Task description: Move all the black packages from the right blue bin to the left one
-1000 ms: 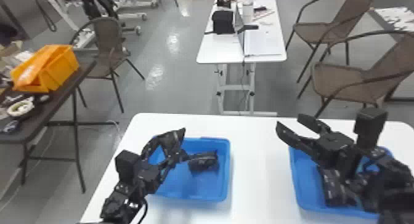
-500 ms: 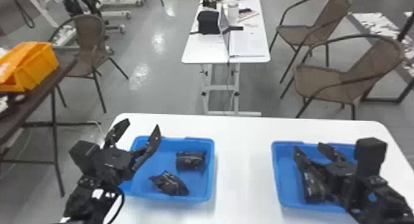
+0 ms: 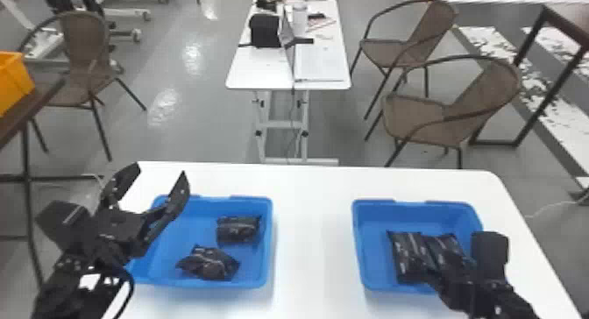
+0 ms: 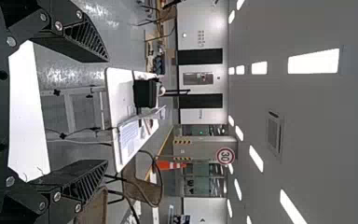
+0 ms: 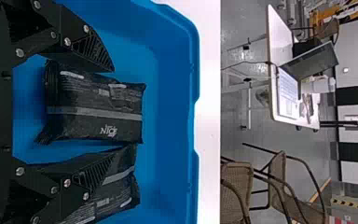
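In the left blue bin lie two black packages, one at the back right and one nearer the front. My left gripper is raised over that bin's left side; in its wrist view the left gripper is open and empty. My right gripper is low in the right blue bin, over two black packages side by side. In the right wrist view the right gripper stands open astride one package; the other lies partly under its lower-pictured finger.
Both bins stand on a white table, with bare tabletop between them. Beyond it are a smaller white table with a laptop and brown chairs. An orange crate is at the far left.
My left gripper has spread its fingers and moved up from the bin, exposing the front package. My right gripper has lowered onto the packages. The head view has turned rightward.
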Robot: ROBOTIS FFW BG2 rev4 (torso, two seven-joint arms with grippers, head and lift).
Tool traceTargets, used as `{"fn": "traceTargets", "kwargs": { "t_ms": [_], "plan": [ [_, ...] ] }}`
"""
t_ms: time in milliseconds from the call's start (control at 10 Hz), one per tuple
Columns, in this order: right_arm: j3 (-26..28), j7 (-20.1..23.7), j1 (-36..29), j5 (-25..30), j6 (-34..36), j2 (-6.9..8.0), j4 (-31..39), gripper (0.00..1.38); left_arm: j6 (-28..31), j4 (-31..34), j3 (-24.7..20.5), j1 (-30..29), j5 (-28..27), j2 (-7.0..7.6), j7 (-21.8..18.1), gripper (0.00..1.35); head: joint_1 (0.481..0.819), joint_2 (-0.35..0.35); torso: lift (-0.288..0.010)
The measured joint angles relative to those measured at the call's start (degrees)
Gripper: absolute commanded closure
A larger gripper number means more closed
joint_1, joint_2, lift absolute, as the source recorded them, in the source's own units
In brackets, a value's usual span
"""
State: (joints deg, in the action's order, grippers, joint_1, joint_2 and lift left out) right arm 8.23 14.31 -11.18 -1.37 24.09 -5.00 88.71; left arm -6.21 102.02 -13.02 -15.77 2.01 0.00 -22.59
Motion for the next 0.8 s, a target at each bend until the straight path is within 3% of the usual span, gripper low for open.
{"fn": "traceTargets", "kwargs": {
  "t_ms": [500, 800],
  "plan": [
    [-0.3, 0.3, 8.2, 2.8, 5.2, -0.99, -9.5, 0.42, 0.4, 0.0, 0.2, 0.0, 0.2, 0.00, 0.0, 0.28, 0.695, -0.039, 0.000],
    [-2.5, 2.5, 11.2, 3.0, 6.0, -1.06, -14.4, 0.42, 0.1, 0.0, 0.2, 0.1, 0.0, 0.00, 0.0, 0.28, 0.695, -0.010, 0.000]
  ]
}}
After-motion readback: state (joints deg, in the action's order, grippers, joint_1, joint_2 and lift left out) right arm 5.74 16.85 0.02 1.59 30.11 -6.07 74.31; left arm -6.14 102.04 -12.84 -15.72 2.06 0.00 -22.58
